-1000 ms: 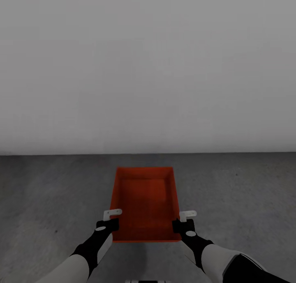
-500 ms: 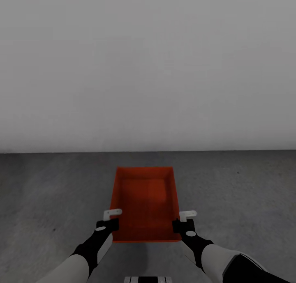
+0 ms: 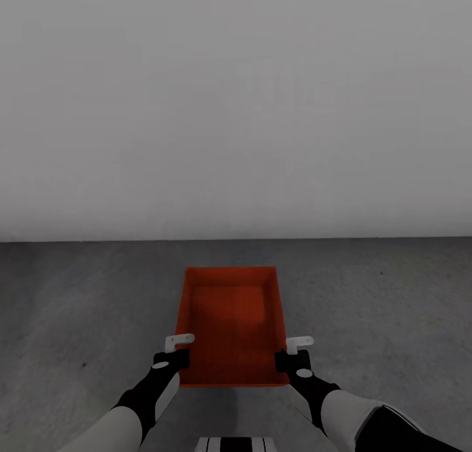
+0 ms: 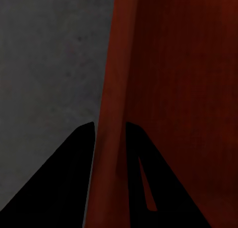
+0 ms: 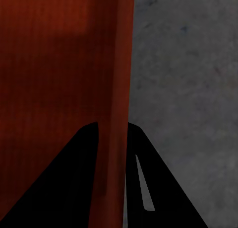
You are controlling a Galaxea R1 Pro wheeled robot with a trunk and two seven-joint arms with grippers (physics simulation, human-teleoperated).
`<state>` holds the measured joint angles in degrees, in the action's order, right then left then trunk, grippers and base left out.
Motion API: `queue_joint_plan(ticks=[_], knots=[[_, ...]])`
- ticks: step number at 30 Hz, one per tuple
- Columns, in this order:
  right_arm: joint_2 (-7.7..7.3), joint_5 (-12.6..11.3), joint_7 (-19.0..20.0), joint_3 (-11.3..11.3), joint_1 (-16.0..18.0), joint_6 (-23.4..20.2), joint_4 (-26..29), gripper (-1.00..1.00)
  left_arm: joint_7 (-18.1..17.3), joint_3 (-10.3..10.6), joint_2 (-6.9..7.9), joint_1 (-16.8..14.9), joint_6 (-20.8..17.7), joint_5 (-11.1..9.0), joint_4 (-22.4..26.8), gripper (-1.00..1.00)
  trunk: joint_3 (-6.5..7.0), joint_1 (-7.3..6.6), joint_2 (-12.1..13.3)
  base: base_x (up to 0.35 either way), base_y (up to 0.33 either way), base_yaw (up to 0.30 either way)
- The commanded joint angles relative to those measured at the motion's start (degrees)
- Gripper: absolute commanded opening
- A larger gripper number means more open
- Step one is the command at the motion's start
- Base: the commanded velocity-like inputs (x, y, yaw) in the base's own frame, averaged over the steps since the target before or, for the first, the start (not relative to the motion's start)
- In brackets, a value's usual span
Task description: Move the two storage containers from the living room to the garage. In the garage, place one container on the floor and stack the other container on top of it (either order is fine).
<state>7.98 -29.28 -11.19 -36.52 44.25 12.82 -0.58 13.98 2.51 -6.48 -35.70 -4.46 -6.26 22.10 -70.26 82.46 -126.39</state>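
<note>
Both the left gripper (image 3: 176,349) and right gripper (image 3: 293,350) clench the orange-red rectangular open-top bin's (image 3: 231,321) side walls above the dark grey concrete floor (image 3: 78,308).

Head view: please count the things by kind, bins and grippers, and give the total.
Bins: 1, orange-red
Grippers: 2, left and right
Total: 3

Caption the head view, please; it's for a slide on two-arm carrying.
Left gripper and right gripper clamp the orange-red container over grey floor.
</note>
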Motion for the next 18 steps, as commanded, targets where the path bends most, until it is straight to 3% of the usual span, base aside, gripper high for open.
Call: queue_joint_plan(ticks=[1, 18], knots=[[-0.08, -0.51, -0.24, 1.19, 0.04, 1.32, 0.05, -1.0, 0.7, -0.5, 1.07, 0.01, -0.38, -0.68, -0.04, -1.0, -0.03, -0.01, -0.01, 0.0, 0.0, 0.0], [-0.07, -0.52, -0.24, 1.19, 0.04, 1.31, 0.05, -1.0, 0.7, -0.54, 1.04, 0.01, -0.38, -0.68, -0.04, -1.0, -0.21, 0.21, -0.41, 0.0, 0.0, 0.0]])
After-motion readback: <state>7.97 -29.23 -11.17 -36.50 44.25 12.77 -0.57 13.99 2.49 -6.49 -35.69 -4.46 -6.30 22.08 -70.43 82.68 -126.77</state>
